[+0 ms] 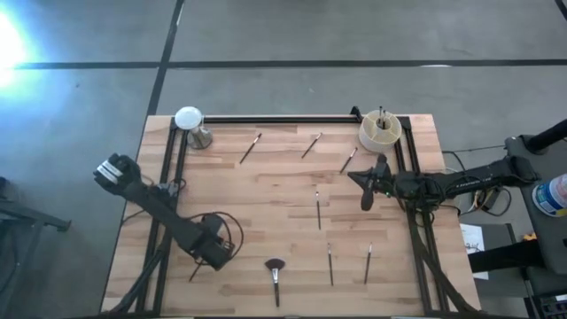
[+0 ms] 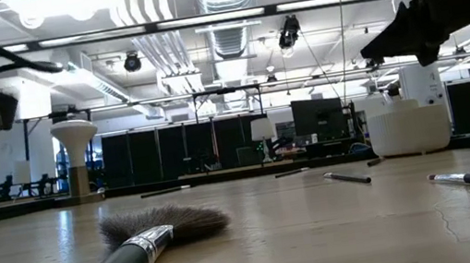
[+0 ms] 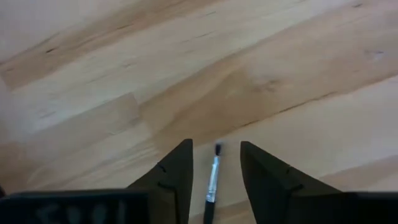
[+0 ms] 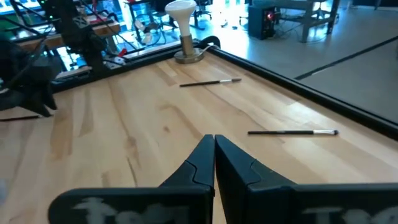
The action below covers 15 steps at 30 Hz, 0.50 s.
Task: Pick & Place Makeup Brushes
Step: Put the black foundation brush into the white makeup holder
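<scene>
A: Makeup brush (image 3: 212,180)?
B: Thin, dark handle, silvery ferrule, small dark tip; lies flat near the table's (image 1: 266,190) front-left corner, between the left gripper's (image 3: 214,180) spread fingers, axis along them.
A: Right gripper (image 4: 213,163)?
B: Pressed together, near the far-right corner.

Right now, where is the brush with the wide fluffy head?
In the high view, the fluffy brush lies at the table's near edge, centre, between the left gripper and a thin brush.
</scene>
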Available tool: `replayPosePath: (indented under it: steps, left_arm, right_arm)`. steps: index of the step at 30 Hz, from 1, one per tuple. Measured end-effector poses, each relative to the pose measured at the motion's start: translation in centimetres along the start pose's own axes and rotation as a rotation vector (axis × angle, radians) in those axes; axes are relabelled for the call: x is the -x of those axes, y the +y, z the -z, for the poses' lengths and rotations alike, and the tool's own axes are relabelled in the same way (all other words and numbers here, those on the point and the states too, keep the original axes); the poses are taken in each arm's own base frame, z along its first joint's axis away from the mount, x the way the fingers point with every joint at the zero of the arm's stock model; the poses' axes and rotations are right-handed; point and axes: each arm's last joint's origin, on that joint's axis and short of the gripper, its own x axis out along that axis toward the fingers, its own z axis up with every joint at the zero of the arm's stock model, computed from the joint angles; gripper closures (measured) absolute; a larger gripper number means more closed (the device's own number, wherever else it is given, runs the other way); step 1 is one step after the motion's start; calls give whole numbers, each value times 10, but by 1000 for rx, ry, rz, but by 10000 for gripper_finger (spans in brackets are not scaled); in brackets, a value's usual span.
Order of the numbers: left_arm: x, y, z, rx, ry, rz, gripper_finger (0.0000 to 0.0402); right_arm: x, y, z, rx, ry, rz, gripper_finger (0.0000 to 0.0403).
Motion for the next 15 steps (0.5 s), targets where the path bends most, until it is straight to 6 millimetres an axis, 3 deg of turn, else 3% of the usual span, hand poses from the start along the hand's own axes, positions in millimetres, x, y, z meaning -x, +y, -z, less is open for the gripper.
replayPosePath:
  steps: [4,15]
  left_arm:
    - [-3,0,1,17,-2,-17,291]
    - [-15,2,2,17,1,-47,387]
  right_arm:
    - [1,1,0,4,-7,15,394]
    - [1,0,0,19,-12,33,394]
